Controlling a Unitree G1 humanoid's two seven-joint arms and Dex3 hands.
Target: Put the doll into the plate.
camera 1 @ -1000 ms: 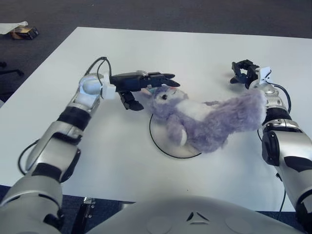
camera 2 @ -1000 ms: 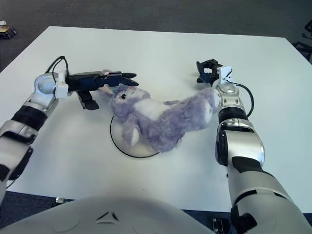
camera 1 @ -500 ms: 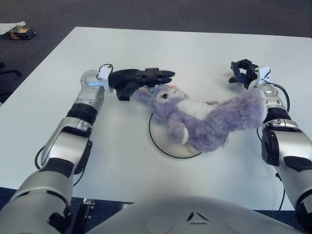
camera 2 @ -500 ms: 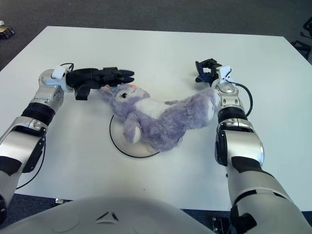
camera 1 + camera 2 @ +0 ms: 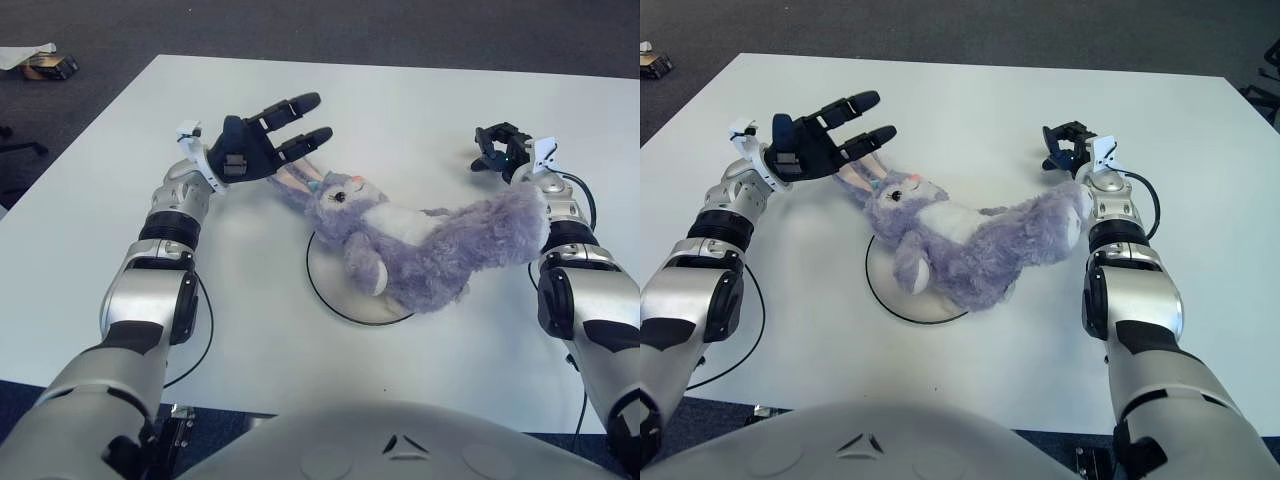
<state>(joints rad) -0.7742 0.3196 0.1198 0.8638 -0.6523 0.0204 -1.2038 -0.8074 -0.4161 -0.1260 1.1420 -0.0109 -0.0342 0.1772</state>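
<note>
The doll (image 5: 420, 245), a fluffy grey-purple rabbit with a white chest and long ears, lay on its side across the plate (image 5: 330, 290), its body covering most of the white disc so that only the dark-rimmed left and front edge showed. Its head pointed toward the left hand (image 5: 255, 145), and its tail end reached off the plate to the right wrist. The left hand hung just above the ears, fingers (image 5: 295, 103) spread and holding nothing. The right hand (image 5: 500, 148) showed beyond the tail, fingers curled, empty. All sat on the white table (image 5: 400, 100).
</note>
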